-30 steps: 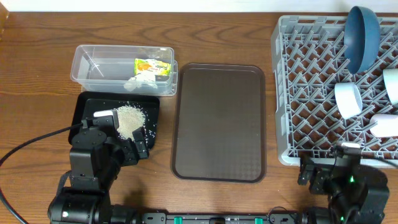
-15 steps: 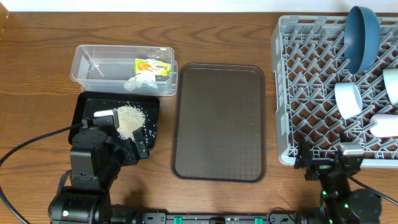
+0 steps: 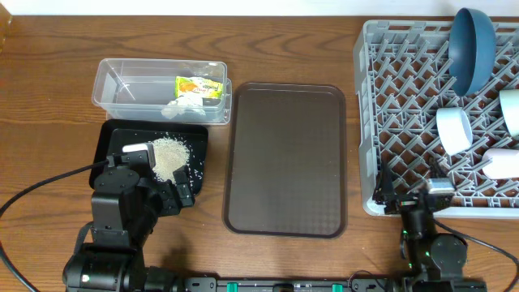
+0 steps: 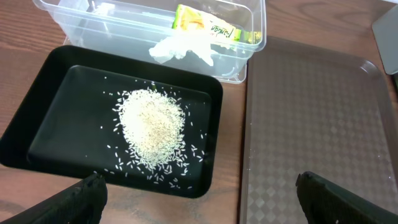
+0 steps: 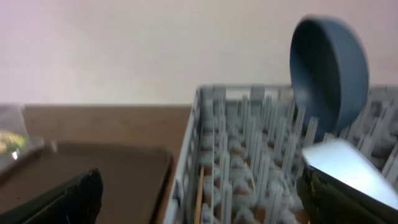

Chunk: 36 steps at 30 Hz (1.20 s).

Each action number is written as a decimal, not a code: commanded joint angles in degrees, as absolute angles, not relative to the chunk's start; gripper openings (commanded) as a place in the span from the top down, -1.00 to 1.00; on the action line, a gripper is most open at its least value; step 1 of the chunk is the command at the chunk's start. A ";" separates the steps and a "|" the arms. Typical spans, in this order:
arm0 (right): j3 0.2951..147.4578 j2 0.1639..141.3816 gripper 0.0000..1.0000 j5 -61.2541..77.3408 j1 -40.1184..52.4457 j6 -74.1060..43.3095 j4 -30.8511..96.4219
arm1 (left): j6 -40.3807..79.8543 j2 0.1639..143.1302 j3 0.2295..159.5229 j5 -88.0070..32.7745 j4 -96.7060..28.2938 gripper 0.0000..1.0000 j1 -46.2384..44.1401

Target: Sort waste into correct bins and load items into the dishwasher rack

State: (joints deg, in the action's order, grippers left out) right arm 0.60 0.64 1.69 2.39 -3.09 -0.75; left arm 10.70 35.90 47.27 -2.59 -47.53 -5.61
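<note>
A heap of white rice [image 3: 169, 154] lies in the black tray [image 3: 117, 138]. The yellow-green wrapper [image 3: 199, 87] and white tissue [image 3: 185, 104] sit in the clear tub [image 3: 122, 81]. The grey rack [image 3: 405, 105] holds the dark blue bowl [image 3: 470, 49] on edge, two pale bowls [image 3: 454, 130] and a pinkish cup [image 3: 503, 165]. A thin yellow stick [image 5: 199, 193] lies among the pegs at its front left. My left gripper [image 4: 202, 208] hangs open over the black tray's near right corner. The right gripper [image 5: 199, 202] is open at the rack's front edge, holding nothing.
A large flat brown serving tray [image 3: 285, 158] lies between the bins and the rack, with nothing on it. In the left wrist view it [image 4: 311, 112] fills the right side. A black cable [image 3: 40, 191] curves across the table at the left.
The right arm has swung left along the rack's front edge and drawn closer to it. The left arm and all objects are unchanged.
</note>
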 commanded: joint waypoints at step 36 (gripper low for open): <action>0.32 0.30 -0.99 1.72 3.03 -0.34 4.12 | 11.03 35.90 46.98 -1.91 -47.46 -0.99 -5.32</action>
State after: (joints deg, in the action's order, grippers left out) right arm 0.40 0.67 1.67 2.39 -0.99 3.90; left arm 10.70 35.90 47.27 -2.59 -47.53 -5.61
